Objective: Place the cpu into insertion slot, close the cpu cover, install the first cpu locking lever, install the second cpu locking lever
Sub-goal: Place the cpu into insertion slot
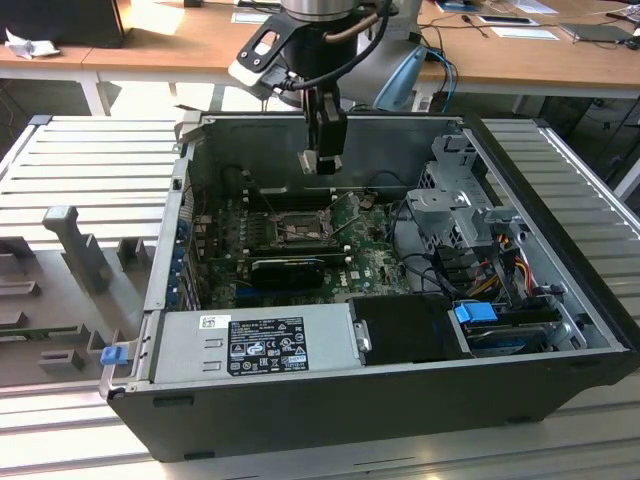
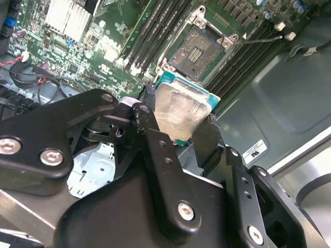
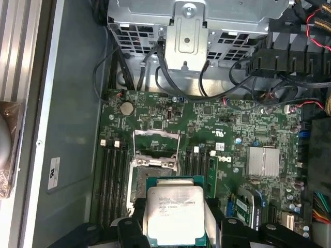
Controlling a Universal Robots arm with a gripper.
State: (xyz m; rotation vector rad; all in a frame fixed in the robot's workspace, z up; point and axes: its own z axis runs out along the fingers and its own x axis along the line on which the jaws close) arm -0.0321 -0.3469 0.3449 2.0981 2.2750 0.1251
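The end effector [image 2: 182,114] is clamped on the cpu [image 3: 175,214], hanging above the empty insertion slot [image 2: 197,51]

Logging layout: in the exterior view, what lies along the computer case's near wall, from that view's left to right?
Small blue plastic clip, silver labelled power supply box, black rectangular shroud, blue plastic drive tab.

Print check, standing beside the open case. No line can be read out.
- Power supply [image 1: 328,345], near side: a large black label [image 1: 268,346] carries white rows of print and marks. A small white sticker [image 1: 213,322] sits just to the exterior view's left of it.
- Case wall [image 3: 72,129]: white sticker with black marks [image 3: 53,174], seen in both wrist views.
- The cpu [image 3: 173,209]: faint grey lines of print across the metal top.
- Motherboard [image 3: 248,124]: small white tag [image 3: 221,146] beside the memory slots.
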